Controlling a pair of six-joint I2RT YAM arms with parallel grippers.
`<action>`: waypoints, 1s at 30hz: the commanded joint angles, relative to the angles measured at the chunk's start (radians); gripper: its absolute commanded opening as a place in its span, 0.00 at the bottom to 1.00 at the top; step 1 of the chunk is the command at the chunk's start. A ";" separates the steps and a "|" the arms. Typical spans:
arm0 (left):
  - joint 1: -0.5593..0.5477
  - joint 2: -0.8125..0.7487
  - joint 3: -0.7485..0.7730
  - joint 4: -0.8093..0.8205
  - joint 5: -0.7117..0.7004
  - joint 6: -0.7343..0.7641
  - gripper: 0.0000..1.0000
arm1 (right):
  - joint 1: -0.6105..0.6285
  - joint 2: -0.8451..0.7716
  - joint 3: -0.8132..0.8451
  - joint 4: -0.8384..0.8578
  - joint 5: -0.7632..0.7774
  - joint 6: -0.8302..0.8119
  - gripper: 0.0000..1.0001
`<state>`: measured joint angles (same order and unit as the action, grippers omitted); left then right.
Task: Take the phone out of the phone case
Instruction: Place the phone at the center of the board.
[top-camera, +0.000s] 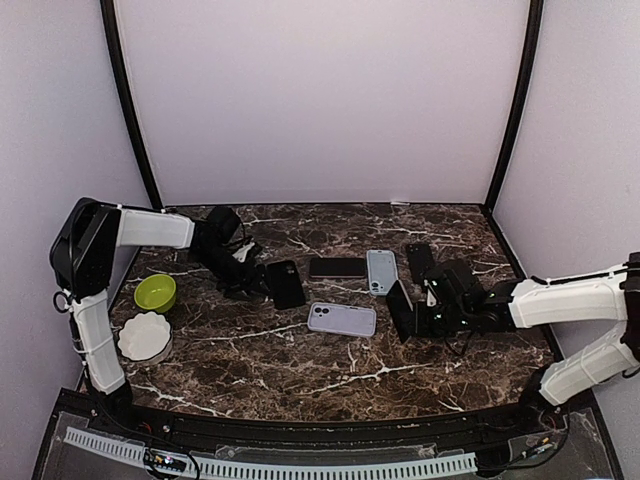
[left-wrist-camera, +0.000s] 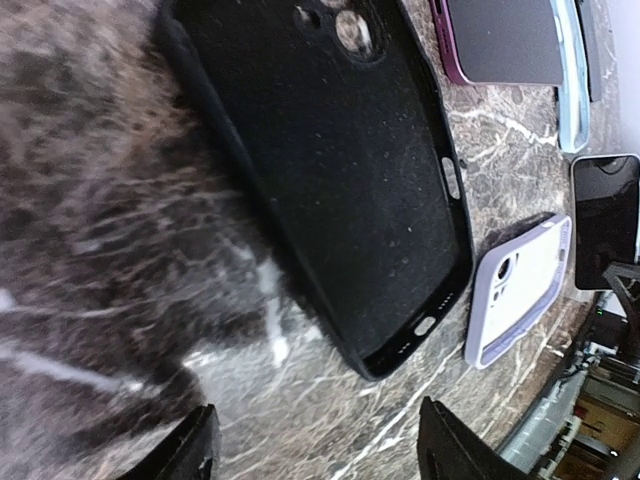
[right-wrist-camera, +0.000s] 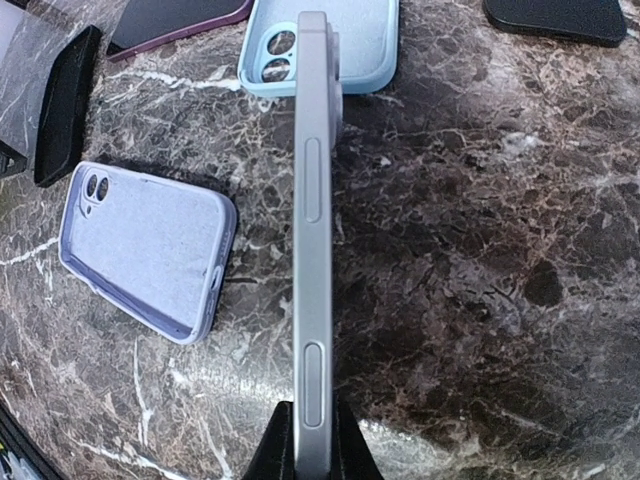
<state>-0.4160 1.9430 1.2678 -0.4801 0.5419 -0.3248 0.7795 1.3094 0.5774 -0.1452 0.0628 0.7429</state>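
From above, the right tool (top-camera: 415, 315) is over the right half of the counter (top-camera: 300, 385), about midway between the near and far edges. It is clenched on the phone (top-camera: 400, 310), which stands up on its long edge. The left tool (top-camera: 250, 280) reaches in from the left edge to a black case (top-camera: 285, 283), which lies left of centre. A lilac case (top-camera: 342, 319) lies near the middle. A pale blue case (top-camera: 381, 271) lies beyond it, toward the far edge.

At the left wrist, the black case (left-wrist-camera: 320, 170) lies hollow side up with nothing in it. The left tool (left-wrist-camera: 320, 450) hangs just short of its end with its fingers (left-wrist-camera: 200, 450) spread apart, grasping nothing.

At the right wrist, the phone (right-wrist-camera: 312, 250) is seen edge-on with its side buttons showing. The right tool (right-wrist-camera: 310, 440) pinches it at the lower end. The lilac case (right-wrist-camera: 145, 250) to one side is empty, and so is the pale blue case (right-wrist-camera: 370, 40) behind it.

To my eye the phone is already free of its case, so what remains is the putting down. The next move would be to tip the phone flat, lower it onto bare counter between the cases, and only then let go. Released on its edge, it would likely topple.
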 joint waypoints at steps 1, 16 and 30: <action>0.005 -0.117 0.045 -0.081 -0.136 0.054 0.69 | -0.011 0.023 0.022 0.126 -0.054 0.014 0.00; 0.005 -0.392 0.043 -0.077 -0.387 0.207 0.67 | -0.029 0.210 0.047 0.329 -0.333 0.014 0.00; 0.005 -0.493 -0.042 0.050 -0.393 0.223 0.66 | -0.031 0.362 0.129 0.320 -0.496 -0.025 0.13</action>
<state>-0.4160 1.4845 1.2480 -0.4587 0.1558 -0.1184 0.7467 1.6337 0.6762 0.2214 -0.3695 0.7349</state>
